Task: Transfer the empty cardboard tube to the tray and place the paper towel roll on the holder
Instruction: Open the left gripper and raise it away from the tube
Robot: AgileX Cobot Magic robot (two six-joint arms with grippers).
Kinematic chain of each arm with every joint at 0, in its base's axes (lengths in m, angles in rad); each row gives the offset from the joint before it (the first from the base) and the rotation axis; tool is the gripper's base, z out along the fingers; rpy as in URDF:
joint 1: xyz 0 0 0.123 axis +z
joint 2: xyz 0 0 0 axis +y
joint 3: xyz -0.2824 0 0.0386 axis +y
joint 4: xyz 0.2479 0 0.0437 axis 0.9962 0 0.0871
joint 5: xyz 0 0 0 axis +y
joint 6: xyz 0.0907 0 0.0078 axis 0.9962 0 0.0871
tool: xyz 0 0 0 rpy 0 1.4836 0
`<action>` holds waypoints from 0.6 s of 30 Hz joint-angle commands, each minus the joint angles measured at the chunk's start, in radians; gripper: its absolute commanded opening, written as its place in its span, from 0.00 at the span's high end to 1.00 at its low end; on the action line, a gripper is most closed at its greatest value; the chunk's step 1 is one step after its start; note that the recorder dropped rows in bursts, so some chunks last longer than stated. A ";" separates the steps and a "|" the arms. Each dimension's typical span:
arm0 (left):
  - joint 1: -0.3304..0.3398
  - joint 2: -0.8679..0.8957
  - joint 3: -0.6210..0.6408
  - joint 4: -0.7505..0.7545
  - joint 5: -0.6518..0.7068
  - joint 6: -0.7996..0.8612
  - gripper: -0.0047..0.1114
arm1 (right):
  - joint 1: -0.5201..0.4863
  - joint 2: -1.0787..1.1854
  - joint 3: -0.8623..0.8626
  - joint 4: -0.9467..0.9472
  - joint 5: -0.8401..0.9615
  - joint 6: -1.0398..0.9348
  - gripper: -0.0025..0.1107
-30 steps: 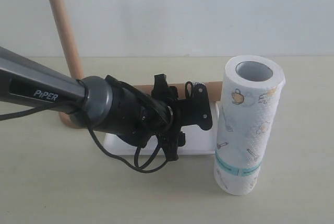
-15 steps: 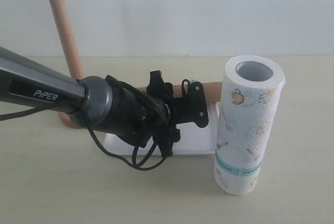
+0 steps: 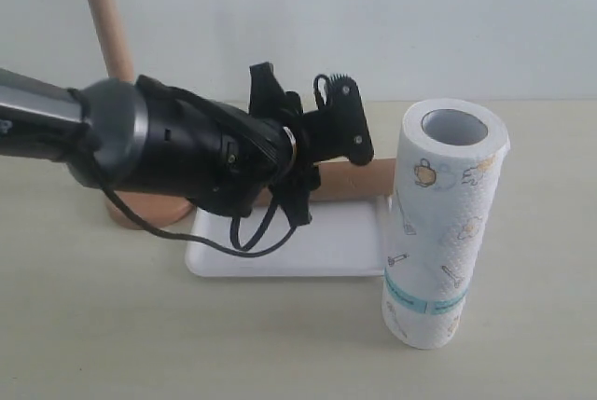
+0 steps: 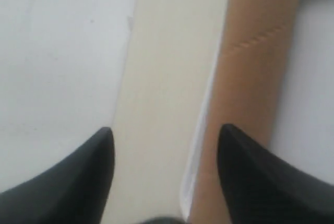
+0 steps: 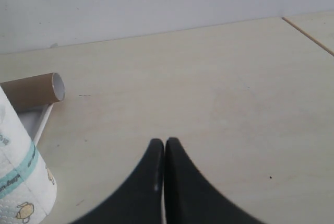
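Cardboard tube (image 3: 359,176) lies on its side in the tray (image 3: 317,246), along its far edge. Left claw (image 4: 165,128) hangs above the tray's far edge, jaws apart, nothing between them. Right claw (image 5: 165,141) is closed and empty, off to the tray's right. Paper towel roll (image 3: 438,232) stands upright on the surface (image 3: 280,344) just at the tray's right end, and the holder (image 3: 101,18) stands at its left end.

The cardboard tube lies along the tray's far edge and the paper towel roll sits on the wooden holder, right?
No. The paper towel roll is not on the holder; it stands on end on the table beside the tray, as the exterior view shows. The cardboard tube does lie along the tray's far edge.
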 commanded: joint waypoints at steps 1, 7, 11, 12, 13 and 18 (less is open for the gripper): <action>-0.011 -0.114 -0.007 -0.074 0.018 -0.010 0.68 | -0.004 -0.005 -0.001 -0.004 -0.006 -0.002 0.98; -0.011 -0.287 -0.007 -0.176 0.057 -0.010 0.92 | -0.004 -0.005 -0.001 -0.004 -0.006 -0.002 0.98; -0.011 -0.426 -0.007 -0.260 0.048 -0.010 0.92 | -0.004 -0.005 -0.001 -0.004 -0.006 -0.002 0.98; -0.013 -0.464 -0.007 -0.285 0.048 -0.010 0.92 | -0.004 -0.005 -0.001 -0.004 -0.006 -0.002 0.98; -0.015 -0.495 -0.007 -0.307 0.048 -0.010 0.92 | -0.004 -0.005 -0.001 -0.004 -0.006 -0.002 0.98; -0.030 -0.697 -0.007 -0.425 0.042 -0.010 0.92 | -0.004 -0.005 -0.001 -0.004 -0.006 -0.002 0.98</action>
